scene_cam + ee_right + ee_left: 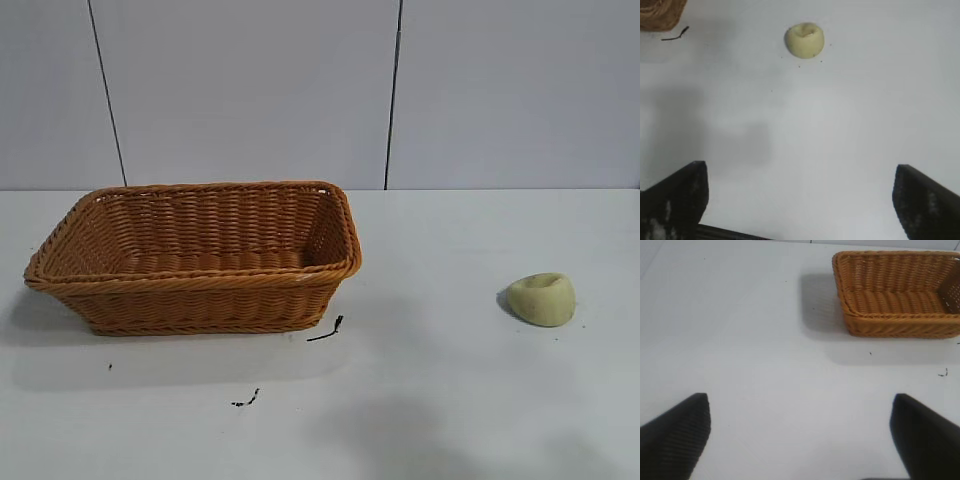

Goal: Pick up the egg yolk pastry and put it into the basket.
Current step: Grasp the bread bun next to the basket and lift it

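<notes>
The egg yolk pastry [542, 298] is a small pale yellow lump with a dent on top, lying on the white table at the right; the right wrist view shows the egg yolk pastry [804, 40] too. The orange-brown woven basket [200, 290] stands on the left half of the table, holding nothing, and the basket [900, 320] shows in the left wrist view. My right gripper [800, 172] hangs open over bare table, well short of the pastry. My left gripper [800, 407] is open over bare table, away from the basket. Neither arm shows in the exterior view.
A short black thread [327, 331] lies by the basket's near right corner and a smaller black scrap [246, 399] closer to the front. A grey panelled wall [320, 90] closes the back of the table.
</notes>
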